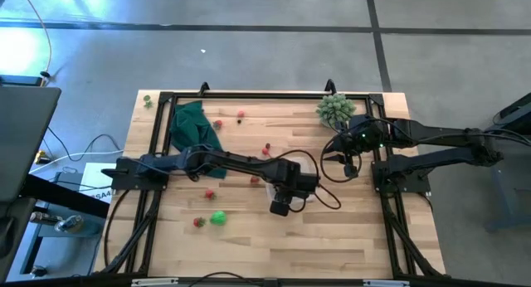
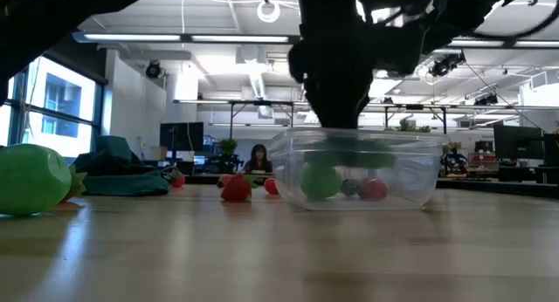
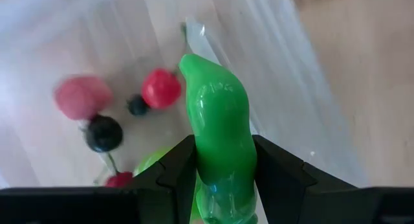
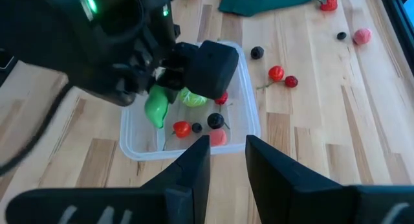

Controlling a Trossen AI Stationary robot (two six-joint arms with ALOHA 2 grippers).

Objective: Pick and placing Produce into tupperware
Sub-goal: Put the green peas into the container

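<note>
Two claws: the left claw (image 4: pixel 157 104) grips a long green produce piece (image 3: pixel 217 130) over the tupperware (image 4: pixel 246 130); the right claw (image 4: pixel 228 160) hangs nearby, fingers parted, empty.
Inside tupperware: a green ball (image 2: pixel 320 181), red and dark berries.
Around: green cloth (image 1: pixel 192 124), spiky plant (image 1: pixel 334 109), scattered berries, one green piece (image 1: pixel 218 217).
Surface: pale wooden bench (image 1: pixel 332 237).
Room: open workshop.

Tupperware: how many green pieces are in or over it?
2: one green piece in the left gripper over the tupperware, one paler piece lying inside; others may be hidden.
</note>
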